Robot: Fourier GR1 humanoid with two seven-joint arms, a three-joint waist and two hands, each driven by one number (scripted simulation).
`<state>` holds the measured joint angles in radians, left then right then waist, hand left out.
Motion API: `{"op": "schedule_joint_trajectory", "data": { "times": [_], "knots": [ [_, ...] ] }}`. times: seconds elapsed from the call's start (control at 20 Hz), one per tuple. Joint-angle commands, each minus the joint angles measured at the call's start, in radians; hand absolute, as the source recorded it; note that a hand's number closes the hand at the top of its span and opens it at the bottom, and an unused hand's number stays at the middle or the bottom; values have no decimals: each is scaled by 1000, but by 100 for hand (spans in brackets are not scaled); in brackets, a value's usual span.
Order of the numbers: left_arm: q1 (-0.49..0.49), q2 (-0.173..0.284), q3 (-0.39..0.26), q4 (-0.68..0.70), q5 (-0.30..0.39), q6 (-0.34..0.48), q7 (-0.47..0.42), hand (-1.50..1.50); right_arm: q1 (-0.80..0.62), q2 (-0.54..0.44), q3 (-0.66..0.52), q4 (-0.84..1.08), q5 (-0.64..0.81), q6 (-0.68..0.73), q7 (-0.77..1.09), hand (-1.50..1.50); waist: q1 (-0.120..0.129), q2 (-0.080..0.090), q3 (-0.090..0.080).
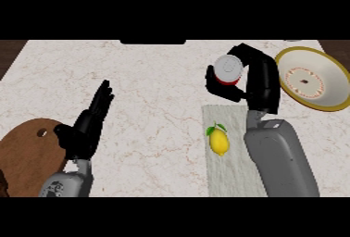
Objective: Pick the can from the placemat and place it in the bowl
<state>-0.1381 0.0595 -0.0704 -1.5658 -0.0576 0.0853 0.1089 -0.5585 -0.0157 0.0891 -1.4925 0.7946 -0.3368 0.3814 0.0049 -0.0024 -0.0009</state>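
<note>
On the pale marbled worktop (157, 92) a grey placemat (232, 162) lies right of centre, long side running away from the robot, and a yellow lemon (219, 141) with green leaves sits on its left part, stem end pointing away. A brown wooden cutting board (27, 157) shows at the lower left edge. The bowl (328, 85), cream inside with a yellow rim, stands near the right edge, upright, its inside seen from above; nothing lies between it and the can apart from the right hand's own wrist. The right hand (254, 76) is beyond the far end of the placemat, its fingers and thumb curled round the can (228, 69), grasping it by the sides. The can is off the placemat, just left of the bowl and apart from it; its white top faces the view with a strip of red wall showing below, so its long axis points roughly up toward the head, tilted slightly. Whether it touches the worktop cannot be told. The left hand (89, 125) rests released over the worktop at left, fingers straight, beside the cutting board.
</note>
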Motion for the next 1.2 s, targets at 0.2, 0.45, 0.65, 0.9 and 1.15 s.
{"op": "schedule_joint_trajectory", "data": {
  "times": [0.2,0.45,0.65,0.9,1.15],
  "knots": [
    [-13,46,60,27,49,-55,-15,0,-257,-91,-86,-37,122,186,307,150,-3,0,0],
    [-10,17,24,11,21,-39,1,0,-394,-147,-194,137,103,138,268,150,5,4,1],
    [18,17,41,30,17,-35,-62,0,-415,-186,-190,177,133,174,301,150,2,3,0],
    [17,-26,1,35,-7,-10,-55,0,-437,-273,-255,342,136,150,254,150,7,6,0],
    [-1,-11,24,24,5,-16,-38,0,-419,-389,-249,460,195,204,213,150,6,5,1]
  ]
}}
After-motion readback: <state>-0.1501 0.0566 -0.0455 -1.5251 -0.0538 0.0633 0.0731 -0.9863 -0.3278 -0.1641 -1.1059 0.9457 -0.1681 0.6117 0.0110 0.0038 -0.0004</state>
